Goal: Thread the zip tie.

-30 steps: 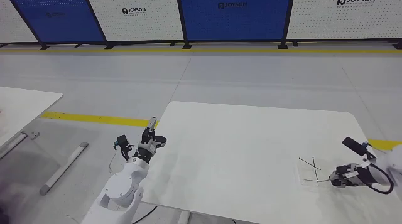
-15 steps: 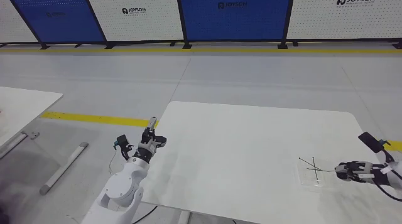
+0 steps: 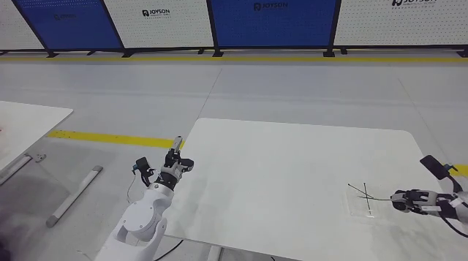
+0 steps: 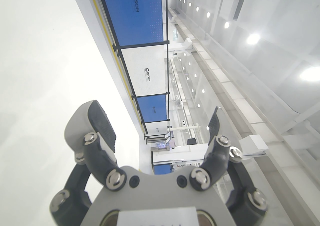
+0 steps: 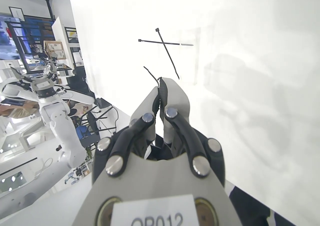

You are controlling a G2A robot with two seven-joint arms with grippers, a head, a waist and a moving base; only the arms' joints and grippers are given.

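My right gripper [image 5: 160, 82] is shut on a thin black zip tie [image 5: 150, 73], whose curved end sticks out past the fingertips. Two more black zip ties [image 5: 165, 46] lie crossed on the white table just beyond it. In the top view the right gripper [image 3: 395, 201] hovers near the table's right edge, with the held tie [image 3: 376, 199] pointing toward the crossed ties [image 3: 363, 190]. My left gripper [image 4: 157, 124] is open and holds nothing. It stands at the table's left edge [image 3: 176, 146], pointing away from the ties.
The white table [image 3: 292, 166] is bare across its middle. A faint clear sheet [image 3: 352, 208] lies under the zip ties. Beyond the table are grey floor with yellow lines and blue and white panels [image 3: 270, 5].
My right gripper has risen a little, still holding one zip tie. The left arm has not moved.
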